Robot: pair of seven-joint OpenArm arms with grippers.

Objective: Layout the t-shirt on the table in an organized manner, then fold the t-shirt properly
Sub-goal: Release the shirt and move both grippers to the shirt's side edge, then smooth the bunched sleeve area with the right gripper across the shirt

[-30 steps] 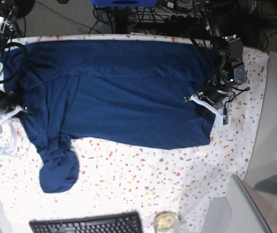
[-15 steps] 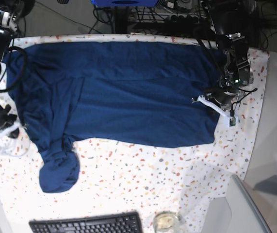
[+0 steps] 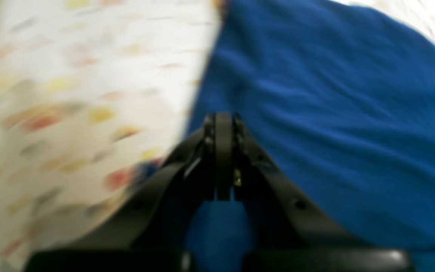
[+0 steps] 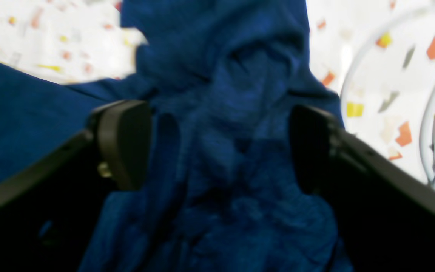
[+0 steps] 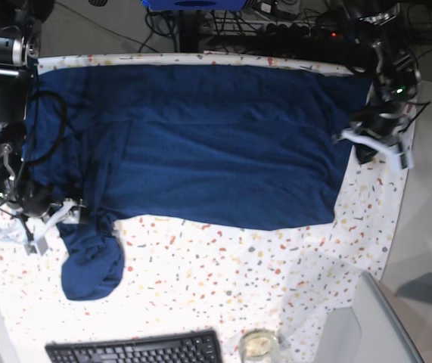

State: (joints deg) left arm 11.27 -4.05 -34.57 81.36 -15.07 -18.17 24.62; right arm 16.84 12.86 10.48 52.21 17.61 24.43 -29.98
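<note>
Right gripper [image 4: 217, 147] has its two jaws wide apart, with bunched blue cloth lying between them but not pinched. It sits low over the sleeve end of the t-shirt [image 5: 193, 144], on the side of the counter [image 5: 223, 287] that shows on the left in the base view. Left gripper [image 3: 223, 124] is squeezed tight. Its tips sit right at the edge of the blue cloth, where the shirt meets the speckled cover, but that view is too blurry to say if any cloth is caught in it.

Most of the shirt lies spread out wide and pretty flat across the far half of the counter. That part of the job looks nearly done. One sleeve [image 5: 91, 261] is not flat yet. It hangs down toward the keyboard [image 5: 136, 349] in a rumpled lump, and the cloth near the right gripper is wrinkly too.

So I think the laying-out step is almost finished, but the lumpy sleeve needs smoothing. No fold has been made yet, so all the folding is left to do.
</note>
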